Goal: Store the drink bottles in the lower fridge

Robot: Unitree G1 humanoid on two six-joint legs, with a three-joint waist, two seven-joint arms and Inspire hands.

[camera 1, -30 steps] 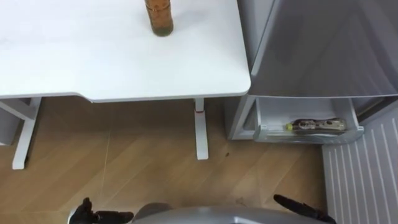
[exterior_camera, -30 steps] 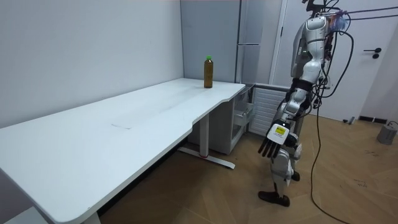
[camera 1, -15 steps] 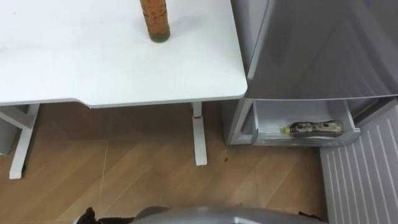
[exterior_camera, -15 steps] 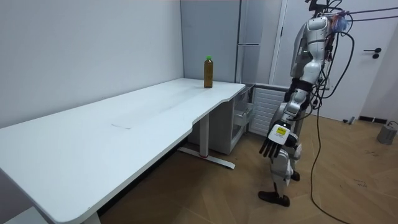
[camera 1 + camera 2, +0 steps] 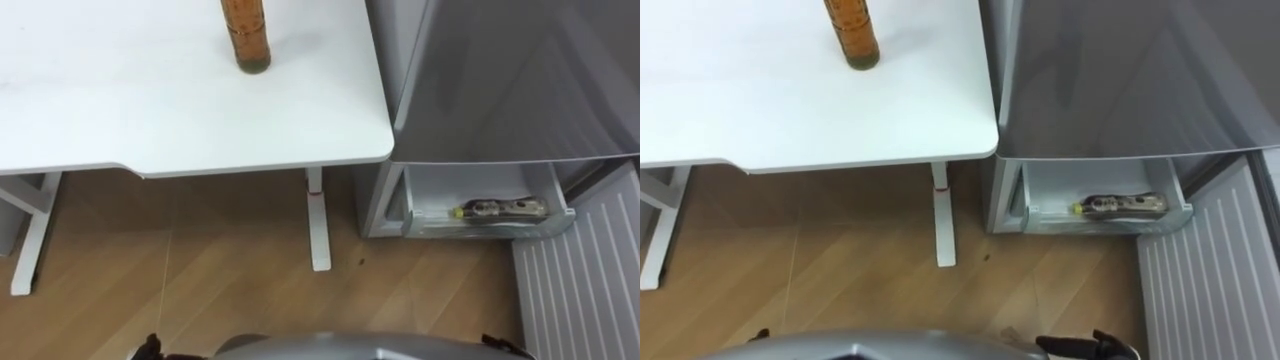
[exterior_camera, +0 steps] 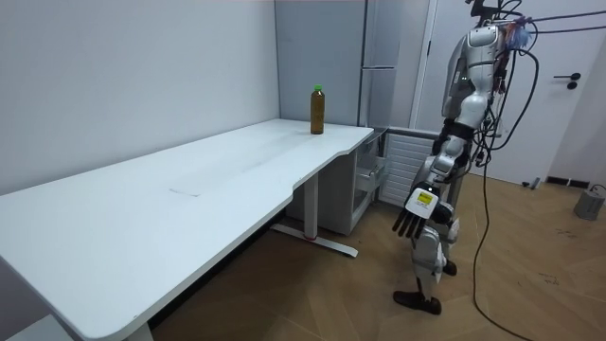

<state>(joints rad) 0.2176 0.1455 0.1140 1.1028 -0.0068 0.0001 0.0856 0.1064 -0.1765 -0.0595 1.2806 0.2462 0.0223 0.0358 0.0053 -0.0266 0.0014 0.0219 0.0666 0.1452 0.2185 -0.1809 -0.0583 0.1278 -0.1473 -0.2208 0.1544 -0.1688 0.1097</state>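
Light bright, even and diffuse. White flat-topped desk (image 5: 150, 100) reads very bright, with no hard glare spot. A soft-edged shadow lies directly beneath it on the pale wooden plank floor (image 5: 200, 215). The grey metal fridge door (image 5: 520, 80) carries a broad dull sheen, and the open white drawer (image 5: 485, 190) below it sits in mild shade.

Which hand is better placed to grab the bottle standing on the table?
Left, I'd judge. The bottle stands on the table left of the eye views' middle, on the side of the left hand; the fridge stands before the right hand. Both hang low, so a step closer seems needed.
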